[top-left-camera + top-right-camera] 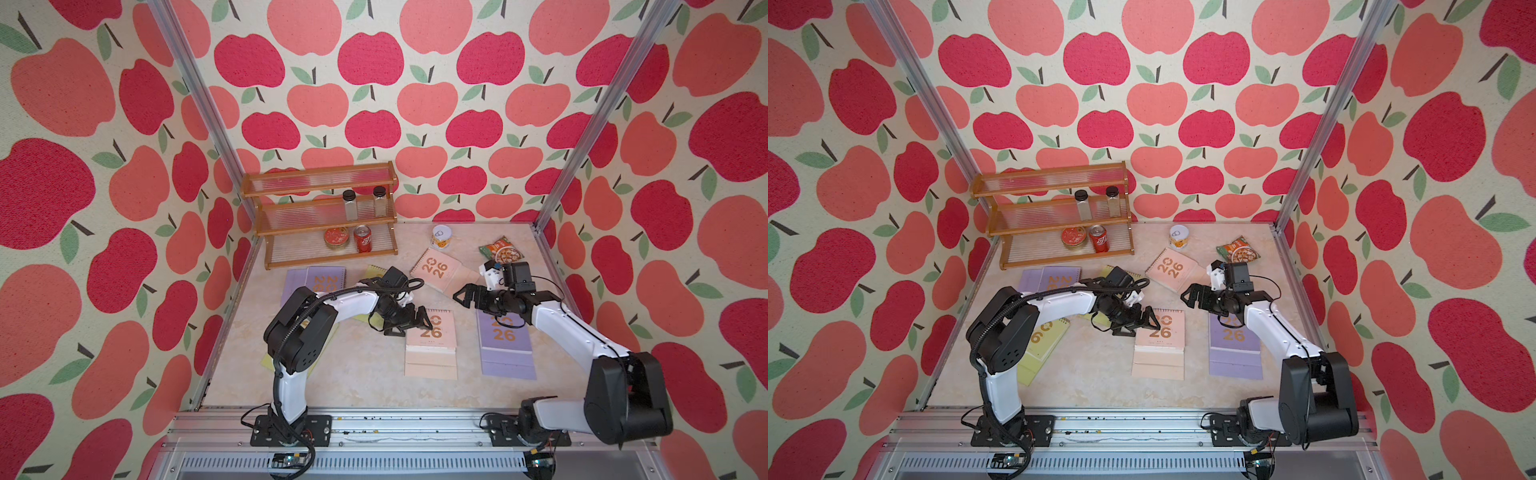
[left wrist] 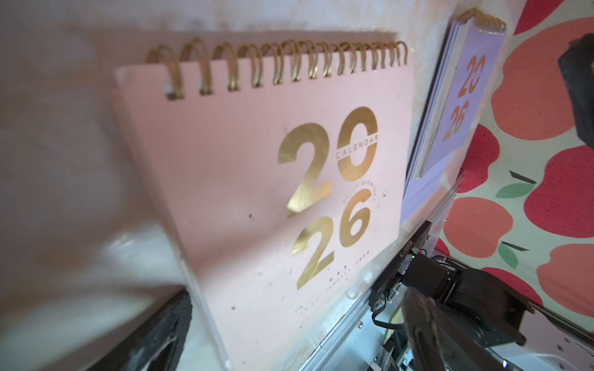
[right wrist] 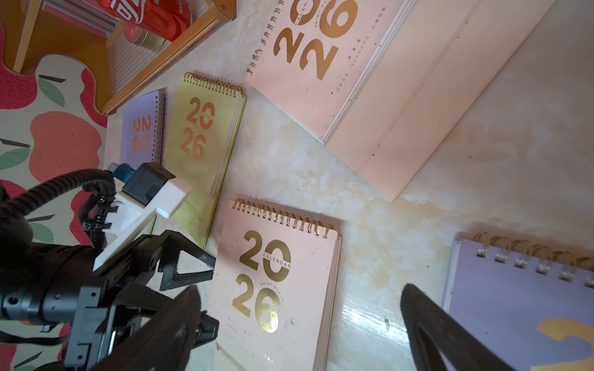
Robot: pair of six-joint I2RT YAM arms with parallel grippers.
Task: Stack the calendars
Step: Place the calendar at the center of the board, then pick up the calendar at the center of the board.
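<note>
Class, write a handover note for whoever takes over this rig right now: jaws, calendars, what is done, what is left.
Left gripper: jaws open, empty, at the near pink calendar's edge.
Right gripper: jaws open, empty, hovering.
Also on the table: far pink calendar, right lilac calendar, back lilac calendar by the rack, back yellow-green calendar, front yellow-green calendar under the left arm.
Done: nothing clearly stacked.
Left: all six.

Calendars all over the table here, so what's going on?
Two robot arms are set to stack the calendars, but all six lie flat, spread over the table, with no stack yet. The left gripper is at the edge of the near pink calendar, jaws open, holding nothing. The right gripper hovers open above the table.
</note>
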